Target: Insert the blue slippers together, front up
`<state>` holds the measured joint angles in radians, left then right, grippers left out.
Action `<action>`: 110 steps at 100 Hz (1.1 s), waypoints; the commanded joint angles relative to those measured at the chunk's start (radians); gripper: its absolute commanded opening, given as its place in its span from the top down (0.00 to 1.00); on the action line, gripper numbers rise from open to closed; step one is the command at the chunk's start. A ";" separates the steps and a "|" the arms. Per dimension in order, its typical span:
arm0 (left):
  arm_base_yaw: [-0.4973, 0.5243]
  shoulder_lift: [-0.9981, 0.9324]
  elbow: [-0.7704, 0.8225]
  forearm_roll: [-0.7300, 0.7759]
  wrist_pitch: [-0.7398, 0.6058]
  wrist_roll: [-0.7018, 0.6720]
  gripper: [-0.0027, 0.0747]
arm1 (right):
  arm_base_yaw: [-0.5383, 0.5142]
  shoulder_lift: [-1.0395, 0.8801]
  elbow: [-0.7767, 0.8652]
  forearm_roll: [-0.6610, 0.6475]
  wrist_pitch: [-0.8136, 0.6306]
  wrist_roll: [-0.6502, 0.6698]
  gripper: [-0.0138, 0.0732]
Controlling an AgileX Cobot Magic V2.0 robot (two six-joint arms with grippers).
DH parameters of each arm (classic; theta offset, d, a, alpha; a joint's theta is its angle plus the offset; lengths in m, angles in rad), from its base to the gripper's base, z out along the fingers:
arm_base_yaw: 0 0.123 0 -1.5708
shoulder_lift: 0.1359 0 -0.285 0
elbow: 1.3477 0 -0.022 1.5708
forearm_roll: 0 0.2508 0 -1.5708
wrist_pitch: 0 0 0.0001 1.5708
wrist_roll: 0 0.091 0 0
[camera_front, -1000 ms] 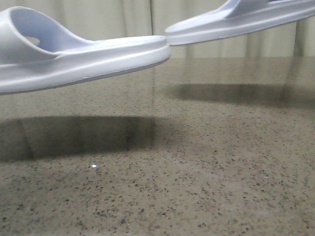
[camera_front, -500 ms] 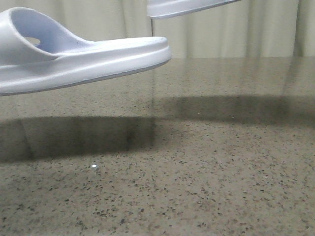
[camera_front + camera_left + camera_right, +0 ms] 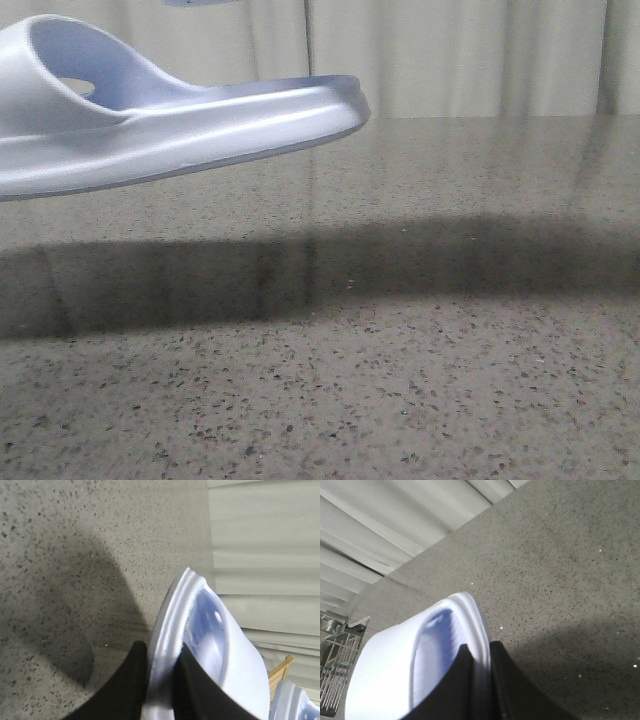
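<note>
**Both slippers held in the air above the speckled worktop**

The left gripper [image 3: 160,680] is pinching the sole edge of one pale blue slipper [image 3: 170,120], its two dark fingers [image 3: 131,680] pressing on either side of the thick rim. In the front view this slipper is hanging clear of the worktop [image 3: 420,380], nearly level with its free end pointing right and tipped slightly upward, and it is casting a broad dark shadow on the stone beneath it. Its wide strap is arching over the ribbed footbed, with a side hole showing through it.

The right gripper [image 3: 482,690] is clamping the rim of the second slipper [image 3: 415,670] in the same manner, one black finger [image 3: 510,690] on the outside of the sole and the other against the footbed side. That slipper is also being held off the worktop; in the front view only a small sliver of it [image 3: 200,3] is showing at the top edge of the picture, above and behind the first slipper, apart from it.

A pale pleated curtain [image 3: 450,55] is hanging behind the worktop's far edge. In the right wrist view a wire rack [image 3: 335,675] is standing beyond the worktop's edge.
</note>
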<state>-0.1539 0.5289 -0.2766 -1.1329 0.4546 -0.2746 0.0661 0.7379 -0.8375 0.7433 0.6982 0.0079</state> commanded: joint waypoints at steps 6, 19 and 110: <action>-0.004 0.001 -0.027 -0.087 -0.007 0.042 0.94 | 0.001 -0.005 -0.009 0.065 -0.036 -0.021 0.96; -0.004 0.001 -0.027 -0.095 0.003 0.045 0.94 | 0.001 -0.003 0.018 0.103 -0.024 -0.052 0.96; -0.004 0.001 -0.027 -0.213 0.073 0.149 0.94 | 0.019 0.129 0.031 0.273 0.027 -0.225 0.96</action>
<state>-0.1539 0.5289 -0.2766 -1.2844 0.5310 -0.1306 0.0685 0.8521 -0.7798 0.9445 0.7528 -0.1750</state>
